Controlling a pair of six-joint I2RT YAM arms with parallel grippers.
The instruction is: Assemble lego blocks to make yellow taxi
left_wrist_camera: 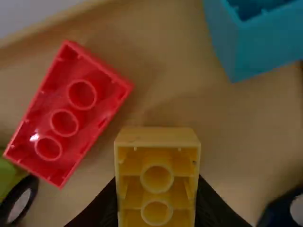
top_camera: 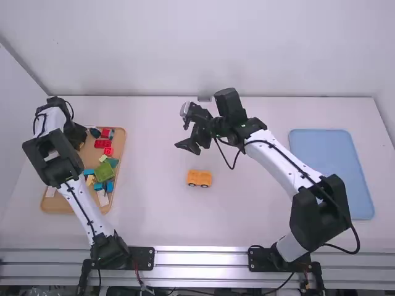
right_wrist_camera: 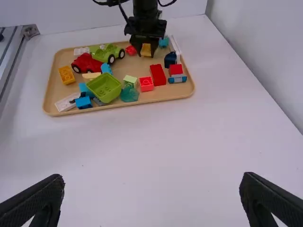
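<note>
"Where's the taxi's wheeled base?"
"The yellow-orange wheeled base (top_camera: 199, 178) sits near the middle of the high frame, wheels on the white table (top_camera: 160, 216)."
"And the left gripper (top_camera: 78, 137)?"
"Upper left of that frame, over the wooden tray (top_camera: 121, 150). Its fingers are closed on a yellow block (left_wrist_camera: 156, 177), hollow underside facing its wrist camera. A red block (left_wrist_camera: 66, 113) lies near it in the tray, its tubes showing too."
"The right gripper (top_camera: 184, 134)?"
"Upper middle, above the wheeled base in the frame, fingers wide open."
"What else?"
"A green car (right_wrist_camera: 110, 53) beside a red car (right_wrist_camera: 86, 63) in the tray, and a blue mat (top_camera: 333, 172) at the frame's right."
</note>
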